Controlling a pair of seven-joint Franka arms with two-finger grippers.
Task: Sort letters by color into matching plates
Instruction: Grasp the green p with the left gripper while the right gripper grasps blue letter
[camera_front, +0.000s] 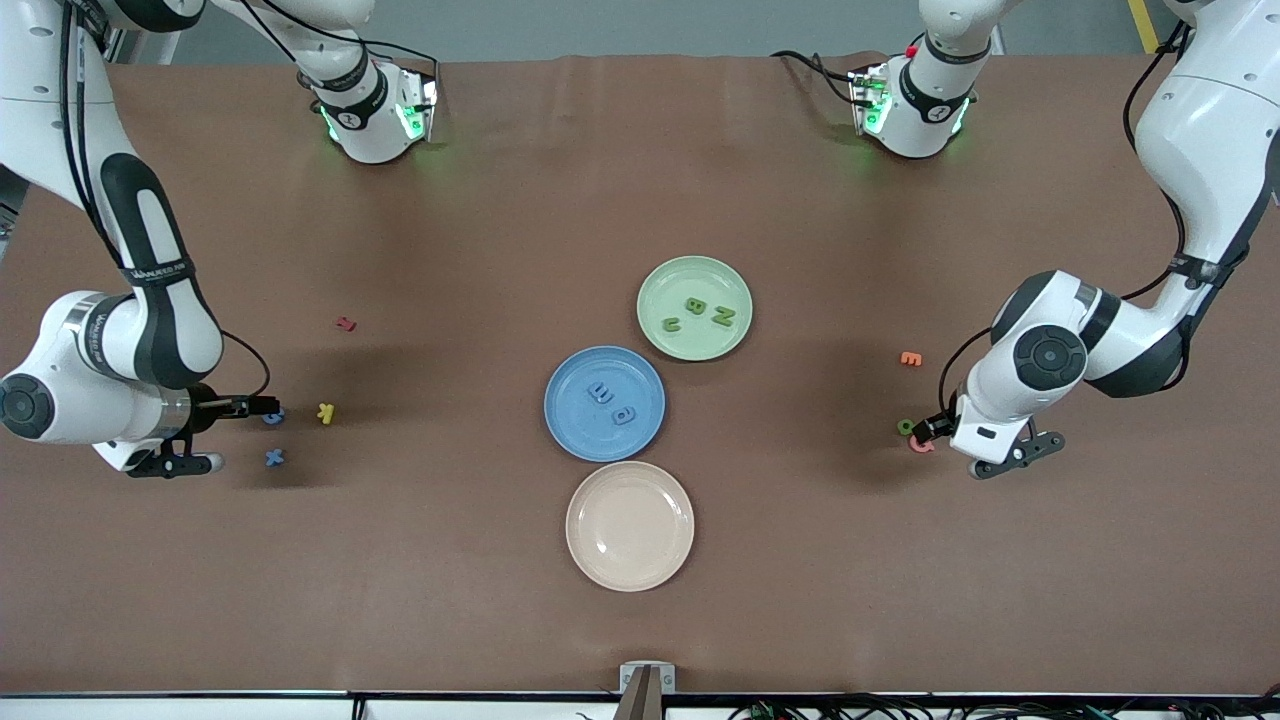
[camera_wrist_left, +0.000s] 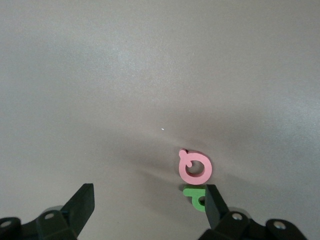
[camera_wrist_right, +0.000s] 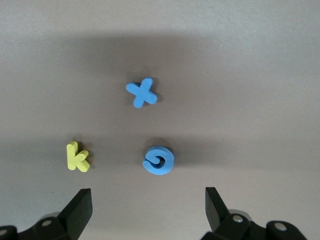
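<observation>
Two blue letters (camera_front: 611, 402) lie in the blue plate (camera_front: 565, 420) and three green letters (camera_front: 697, 313) in the green plate (camera_front: 665, 280); a blue X (camera_front: 274, 457) and a blue curled letter (camera_front: 273, 416) lie at the right arm's end, beside a yellow K (camera_front: 324, 412); the right gripper (camera_front: 262, 406), fingers apart, hangs low over the curled letter, forearm bent low; the left gripper (camera_front: 925, 428), jaws spread, hovers by a green letter (camera_front: 905, 427) touching a pink Q (camera_front: 920, 444).

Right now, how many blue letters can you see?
4: two lie in the blue plate, at and; the X and a round one lie by the right gripper.
</observation>
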